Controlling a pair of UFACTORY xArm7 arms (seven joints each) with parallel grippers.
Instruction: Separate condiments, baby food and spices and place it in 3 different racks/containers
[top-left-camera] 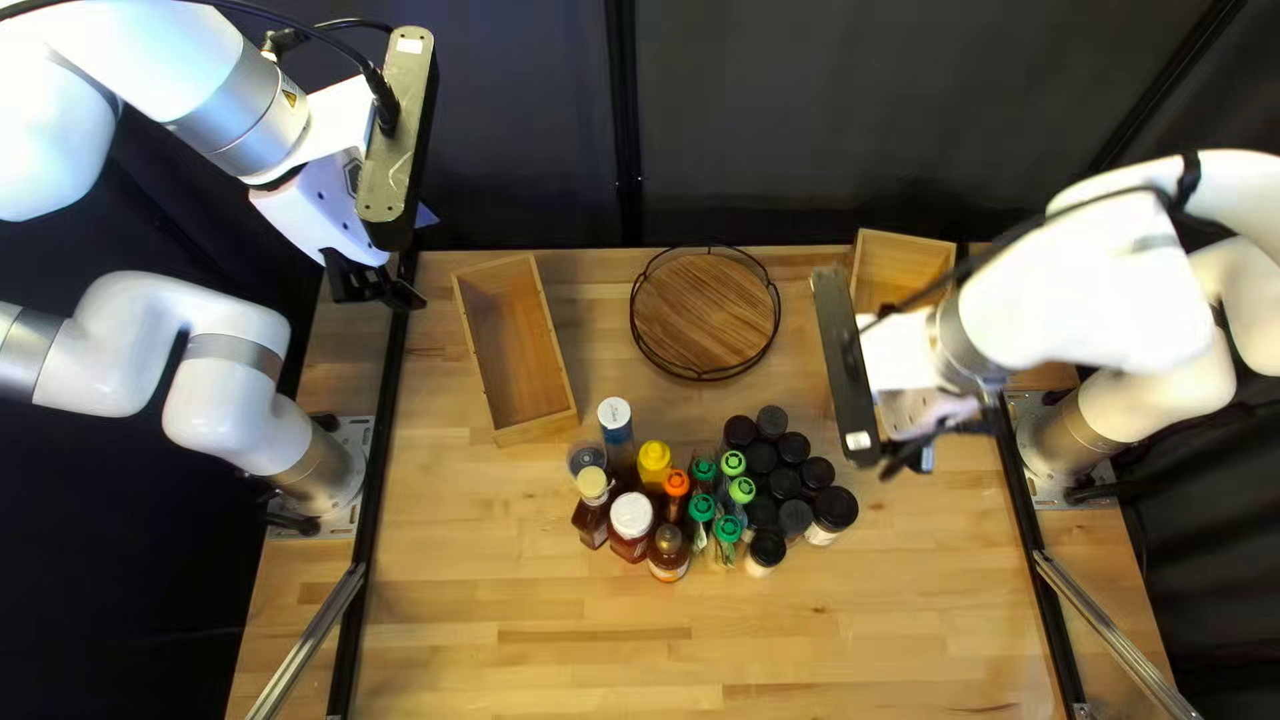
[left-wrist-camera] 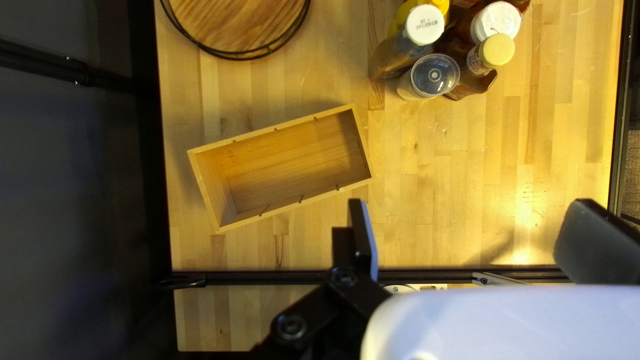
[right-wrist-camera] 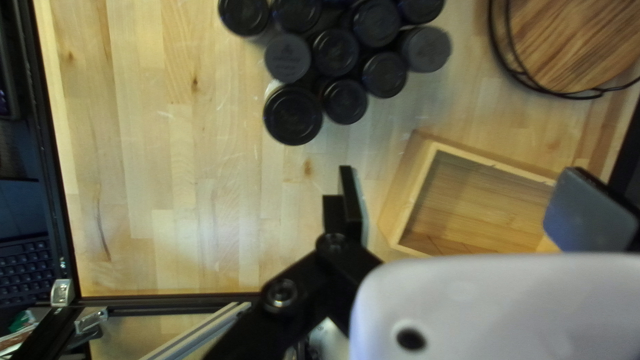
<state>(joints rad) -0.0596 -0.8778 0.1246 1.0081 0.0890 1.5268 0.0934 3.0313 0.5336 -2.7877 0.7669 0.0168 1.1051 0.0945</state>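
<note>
Beyond the centrally massed bottles (top-left-camera: 668, 554) and black-lidded jars (top-left-camera: 835, 507), a left wooden box (top-left-camera: 536, 430), middle wire-rimmed tray (top-left-camera: 707, 310) and far-right wooden box (top-left-camera: 904, 260) seem spaced for three sorts — left gripper (left-wrist-camera: 470, 220) and right gripper (right-wrist-camera: 463, 193) are held spread and empty, finger access probably hindered by tight packing.

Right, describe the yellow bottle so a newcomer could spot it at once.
On the wooden table, find the round, wire-rimmed tray near the far edge. On its near side, the yellow bottle stands between a white-capped bottle and an orange-capped one. Its top is bright yellow; the other yellowish cap close by is paler.
</note>
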